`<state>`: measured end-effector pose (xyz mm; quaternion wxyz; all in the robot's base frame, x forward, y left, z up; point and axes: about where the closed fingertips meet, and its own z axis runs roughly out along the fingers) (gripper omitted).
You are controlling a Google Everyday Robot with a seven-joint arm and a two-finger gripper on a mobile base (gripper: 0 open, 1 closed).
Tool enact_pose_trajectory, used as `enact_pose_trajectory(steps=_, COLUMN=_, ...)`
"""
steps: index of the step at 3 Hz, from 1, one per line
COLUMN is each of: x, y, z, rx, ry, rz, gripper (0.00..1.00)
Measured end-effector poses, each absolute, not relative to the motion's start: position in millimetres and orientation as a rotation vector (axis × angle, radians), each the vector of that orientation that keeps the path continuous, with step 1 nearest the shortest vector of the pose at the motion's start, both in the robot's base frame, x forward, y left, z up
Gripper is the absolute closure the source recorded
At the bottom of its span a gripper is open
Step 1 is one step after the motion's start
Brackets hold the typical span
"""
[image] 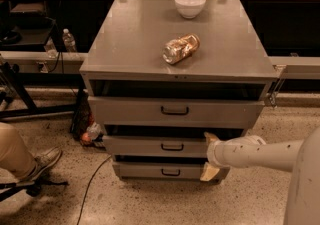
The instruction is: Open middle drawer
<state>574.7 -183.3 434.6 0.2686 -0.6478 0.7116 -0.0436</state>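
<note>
- Grey sheet metal forms the middle drawer point(135, 145), the second of three in the cabinet point(100, 104) under the tabletop point(130, 44). Its low front is flat, smooth and hard-edged.
- By its build it should be stiff and fairly heavy, sliding straight out on runners without flexing, and it does not look fragile.
- The small black loop handle point(172, 146) at the centre of the front is the natural hold, since the bare panel looks slippery.
- The end effector point(208, 155) sits at the right end of that front, well right of the handle. Its cream fingers point(210, 138) are spread apart, one above the panel and one below.
- A white bowl point(190, 4) and a crinkled shiny packet point(181, 49) rest on the tabletop.
</note>
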Motion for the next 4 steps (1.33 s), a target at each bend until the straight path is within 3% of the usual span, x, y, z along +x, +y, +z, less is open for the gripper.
enact_pose_trajectory(steps=2, x=594.5, y=-181.3, z=407.4, rx=-1.736, ry=1.900, rz=-0.102, gripper=0.04)
enact_pose_trajectory(steps=4, x=582.7, y=-194.5, z=402.6, rx=-1.735, ry=1.930, rz=-0.079, gripper=0.64)
